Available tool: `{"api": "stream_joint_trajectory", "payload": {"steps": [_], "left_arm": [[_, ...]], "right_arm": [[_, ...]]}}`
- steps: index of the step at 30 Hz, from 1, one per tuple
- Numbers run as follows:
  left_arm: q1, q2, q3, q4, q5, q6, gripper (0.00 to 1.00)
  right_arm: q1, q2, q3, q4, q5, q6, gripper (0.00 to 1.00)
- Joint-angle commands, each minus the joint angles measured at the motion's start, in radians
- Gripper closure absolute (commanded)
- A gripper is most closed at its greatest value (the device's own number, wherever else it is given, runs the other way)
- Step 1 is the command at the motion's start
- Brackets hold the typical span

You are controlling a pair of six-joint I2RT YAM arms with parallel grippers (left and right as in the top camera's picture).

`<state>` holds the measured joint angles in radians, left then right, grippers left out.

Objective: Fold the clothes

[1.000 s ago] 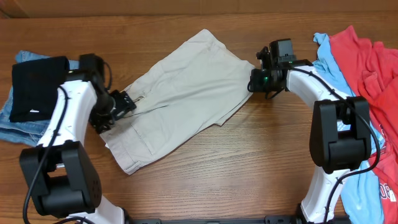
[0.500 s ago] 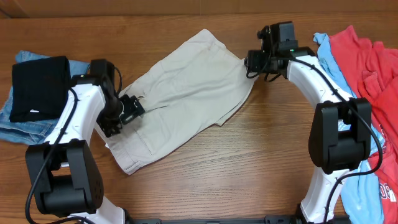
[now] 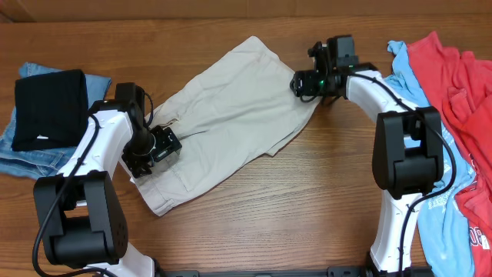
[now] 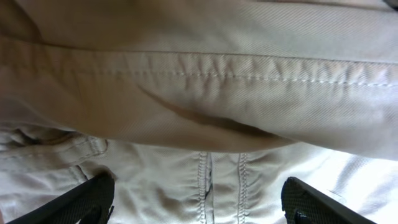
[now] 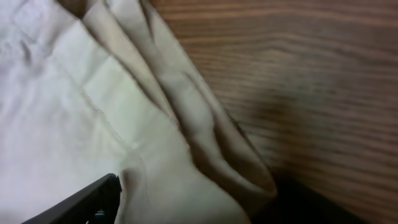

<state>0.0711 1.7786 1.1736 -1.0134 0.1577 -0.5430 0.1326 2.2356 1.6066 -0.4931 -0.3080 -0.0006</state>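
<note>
Hovering over khaki shorts (image 3: 231, 115) | left tool (image 4: 202, 202) released, tips cropped | right tool (image 5: 199, 202) released, one finger blurred

Beige khaki cotton shorts (image 3: 227, 115) lie spread diagonally on the brown wooden table (image 3: 307, 200). The left gripper (image 3: 157, 145) sits over their 8 o'clock edge, the right gripper (image 3: 304, 83) at their 2 o'clock corner. A crumpled red top (image 3: 453, 85) and a light-blue top (image 3: 410, 83) lie at 3 o'clock.

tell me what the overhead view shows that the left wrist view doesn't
Only overhead: the red top, light-blue top, a black garment on denim, the wooden table. Only left wrist: a stitched seam close up. Both: the khaki shorts under the open left gripper.
</note>
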Motion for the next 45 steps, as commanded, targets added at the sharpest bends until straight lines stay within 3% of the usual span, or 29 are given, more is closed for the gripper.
{"api": "stream_joint_trajectory", "payload": {"steps": [1, 5, 7, 13, 21, 28, 35, 38, 45], "left_arm": [[-0.008, -0.013, -0.006, 0.0, -0.002, 0.005, 0.11], [-0.008, -0.013, -0.006, 0.014, -0.011, 0.005, 0.1], [-0.008, -0.013, -0.006, 0.035, -0.011, 0.005, 0.09], [-0.008, -0.013, -0.006, 0.119, -0.011, -0.003, 0.17], [-0.01, 0.008, -0.006, 0.248, 0.006, -0.003, 0.16], [-0.016, 0.037, -0.006, 0.319, 0.031, -0.003, 0.16], [-0.016, 0.039, -0.006, 0.312, 0.034, 0.009, 0.16], [-0.016, 0.039, -0.006, 0.304, 0.035, 0.021, 0.15], [-0.019, 0.039, -0.006, 0.281, 0.034, 0.02, 0.15]], "right_arm": [[0.019, 0.055, 0.003, -0.029, -0.057, -0.011, 0.22], [0.034, 0.058, 0.003, -0.092, -0.06, -0.071, 0.83], [0.036, 0.058, 0.003, -0.123, -0.06, -0.08, 0.96], [-0.011, 0.019, 0.006, -0.257, 0.077, -0.026, 0.96], [-0.106, -0.122, 0.006, -0.518, 0.129, 0.039, 0.96], [-0.116, -0.139, 0.003, -0.71, 0.129, 0.039, 0.96], [-0.132, -0.167, 0.039, -0.664, 0.144, 0.061, 0.75], [-0.144, -0.181, 0.077, -0.607, 0.143, 0.06, 0.57], [-0.095, -0.171, 0.088, -0.402, 0.011, -0.081, 0.5]]}}
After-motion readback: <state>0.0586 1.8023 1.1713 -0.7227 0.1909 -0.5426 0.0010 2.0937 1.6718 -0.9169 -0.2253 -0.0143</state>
